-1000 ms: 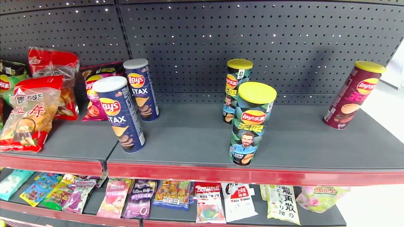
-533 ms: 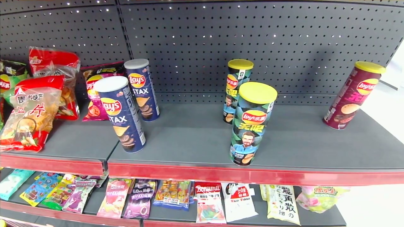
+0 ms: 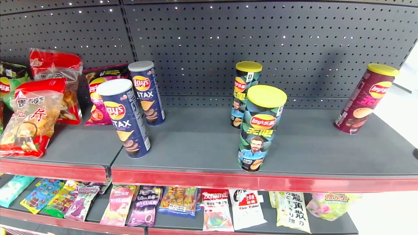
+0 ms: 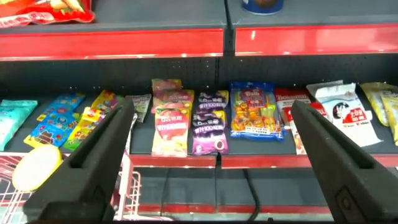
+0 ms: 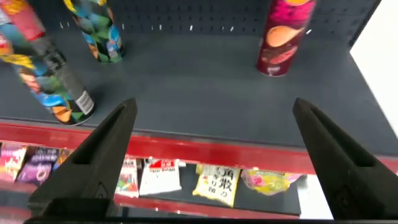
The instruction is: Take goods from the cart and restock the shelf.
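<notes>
As things stood, front green can: upright, yellow-lidded, near the red edge of the upper shelf.
Rear green can: stood upright, just behind the front green can.
Maroon can: well right of the front green can, farther back.
Blue cans: two, upright, well left of it.
Candy packets: lay on the lower shelf, beneath the front green can.
Right gripper: fingers spread wide, empty, nearer the robot than the front green can, facing the board right of it.
Left gripper: fingers spread wide, empty, lower than the front green can, facing the candy packets.
Cart: wire basket near the left gripper, a yellow lid in it.
</notes>
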